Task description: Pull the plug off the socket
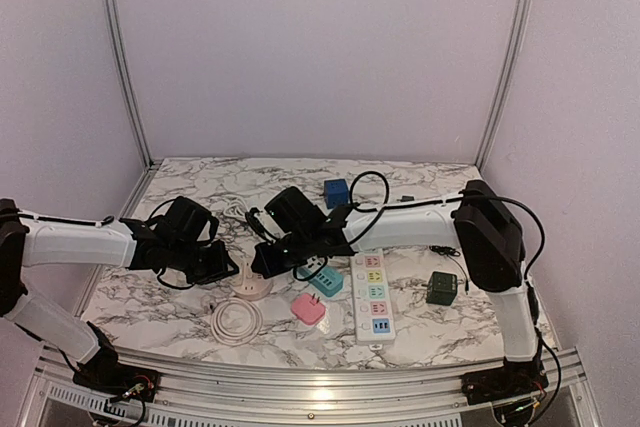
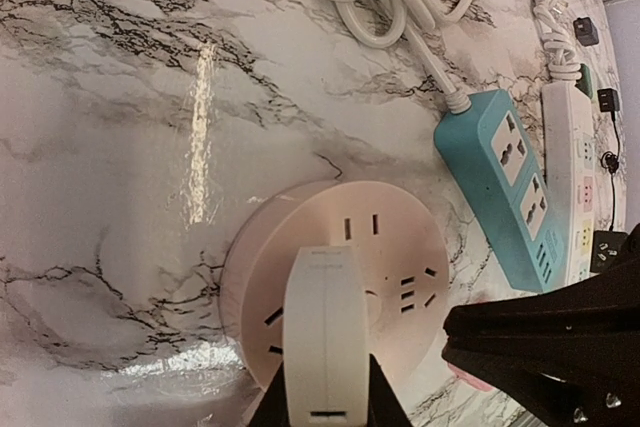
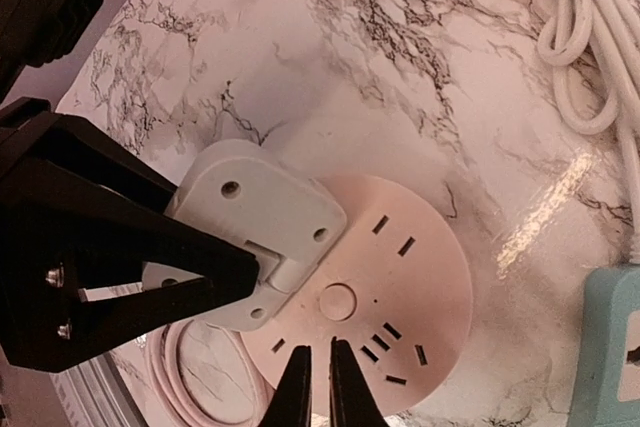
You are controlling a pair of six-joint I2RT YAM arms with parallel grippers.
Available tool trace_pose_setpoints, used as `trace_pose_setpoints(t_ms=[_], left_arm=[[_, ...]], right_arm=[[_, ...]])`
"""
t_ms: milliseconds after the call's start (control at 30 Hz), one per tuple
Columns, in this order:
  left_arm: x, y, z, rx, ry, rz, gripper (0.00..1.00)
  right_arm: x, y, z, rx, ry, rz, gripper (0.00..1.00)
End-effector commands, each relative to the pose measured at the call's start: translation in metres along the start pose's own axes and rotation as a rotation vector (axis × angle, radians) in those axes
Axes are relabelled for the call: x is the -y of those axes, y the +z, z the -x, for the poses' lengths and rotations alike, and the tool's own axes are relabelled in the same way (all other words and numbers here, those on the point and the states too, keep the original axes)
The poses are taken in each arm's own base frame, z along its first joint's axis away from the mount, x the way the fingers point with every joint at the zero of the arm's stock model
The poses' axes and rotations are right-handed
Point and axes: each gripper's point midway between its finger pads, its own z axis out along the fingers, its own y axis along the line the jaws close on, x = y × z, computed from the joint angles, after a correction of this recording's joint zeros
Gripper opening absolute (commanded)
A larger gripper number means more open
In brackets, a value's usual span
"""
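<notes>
A round pink socket (image 1: 254,286) (image 2: 400,247) (image 3: 405,282) lies on the marble table. A white plug (image 2: 325,332) (image 3: 255,212) stands in its left side. My left gripper (image 1: 226,269) (image 2: 325,405) is shut on the plug, one black finger on each side of it. In the right wrist view the left gripper's fingers (image 3: 150,257) clamp the plug from the left. My right gripper (image 1: 268,259) (image 3: 320,379) is shut with nothing between its tips, which sit over the socket's face near its edge.
A teal power strip (image 1: 325,280) (image 2: 510,187) lies just right of the socket, then a long white strip (image 1: 372,297). A pink adapter (image 1: 308,308), a dark green cube (image 1: 442,288), a blue cube (image 1: 336,192) and a coiled pink cable (image 1: 237,322) lie around.
</notes>
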Motion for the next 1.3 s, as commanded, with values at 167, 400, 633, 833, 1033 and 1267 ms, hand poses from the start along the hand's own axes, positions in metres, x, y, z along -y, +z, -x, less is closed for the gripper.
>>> trace_pose_setpoints(t_ms=[167, 400, 633, 833, 1033, 1267], left_arm=[[-0.011, 0.003, -0.019, -0.094, -0.001, 0.042, 0.0], [-0.006, 0.003, -0.018, -0.097, -0.002, 0.023, 0.0], [0.009, -0.004, -0.007, -0.07, 0.007, -0.02, 0.0], [0.023, -0.01, 0.003, -0.037, 0.02, -0.108, 0.0], [0.031, -0.017, 0.012, 0.006, 0.007, -0.203, 0.0], [0.037, -0.026, 0.02, 0.053, -0.024, -0.307, 0.0]], right_arm=[[0.015, 0.017, -0.009, -0.033, 0.006, -0.036, 0.06], [0.02, 0.024, -0.016, -0.057, 0.007, -0.052, 0.04], [0.037, 0.028, -0.033, -0.104, 0.004, -0.128, 0.03], [0.046, 0.034, -0.046, -0.142, 0.005, -0.157, 0.02], [0.048, 0.038, -0.05, -0.156, -0.025, -0.204, 0.02], [0.052, 0.039, -0.058, -0.174, -0.025, -0.222, 0.02]])
